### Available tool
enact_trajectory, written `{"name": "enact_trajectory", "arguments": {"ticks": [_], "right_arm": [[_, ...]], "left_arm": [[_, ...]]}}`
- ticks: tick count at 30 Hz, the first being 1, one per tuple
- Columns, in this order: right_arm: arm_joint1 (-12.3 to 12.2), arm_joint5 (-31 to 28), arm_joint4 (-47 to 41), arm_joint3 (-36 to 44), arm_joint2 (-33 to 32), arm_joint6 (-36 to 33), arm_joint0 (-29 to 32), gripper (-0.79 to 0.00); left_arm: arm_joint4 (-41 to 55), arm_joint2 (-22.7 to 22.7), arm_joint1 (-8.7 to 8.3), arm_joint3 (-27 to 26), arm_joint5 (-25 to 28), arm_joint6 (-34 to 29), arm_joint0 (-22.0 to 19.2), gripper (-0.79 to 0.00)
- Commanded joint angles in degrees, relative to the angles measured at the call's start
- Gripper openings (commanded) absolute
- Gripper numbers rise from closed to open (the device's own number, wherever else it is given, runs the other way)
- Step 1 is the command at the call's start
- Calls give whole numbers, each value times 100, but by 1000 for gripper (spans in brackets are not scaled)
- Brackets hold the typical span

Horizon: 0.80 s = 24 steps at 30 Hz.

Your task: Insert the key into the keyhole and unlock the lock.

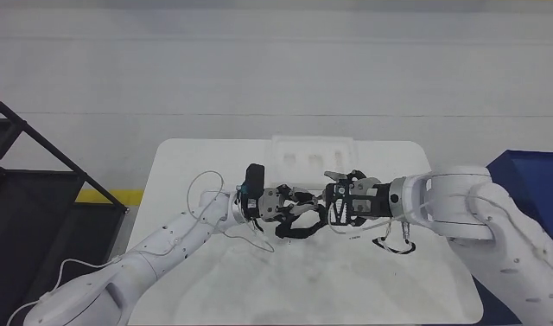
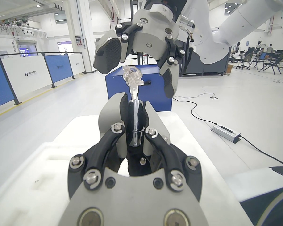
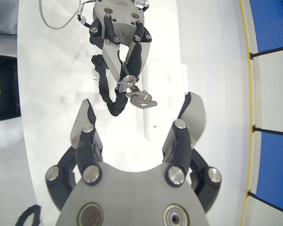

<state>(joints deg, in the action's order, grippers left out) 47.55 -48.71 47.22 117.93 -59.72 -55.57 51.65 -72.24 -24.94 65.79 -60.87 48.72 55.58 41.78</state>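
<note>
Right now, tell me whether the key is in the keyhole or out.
In. The key sits in the keyhole of the lock, head sticking out. The left gripper holds the lock; the right gripper is open.

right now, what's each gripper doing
left gripper: shut on the lock, key in its keyhole
right gripper: open, holding nothing, by the key

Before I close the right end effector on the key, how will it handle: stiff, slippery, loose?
The key looks like thin flat metal: probably stiff and light. Its blade sits in the lock, clamped by the left end effector, so it should resist a sideways push rather than swing. The black cable loop hangs free and will likely flop.
</note>
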Motion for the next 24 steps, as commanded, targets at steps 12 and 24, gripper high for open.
{"name": "enact_trajectory", "arguments": {"ticks": [12, 24], "right_arm": [[-91, -266, 792, 319, 90, 276, 3, -434], [-116, -307, 1002, 334, 82, 616, 115, -785]], "left_arm": [[159, 12, -49, -56, 245, -245, 20, -785], [192, 1, -45, -76, 338, -338, 28, -785]]}}
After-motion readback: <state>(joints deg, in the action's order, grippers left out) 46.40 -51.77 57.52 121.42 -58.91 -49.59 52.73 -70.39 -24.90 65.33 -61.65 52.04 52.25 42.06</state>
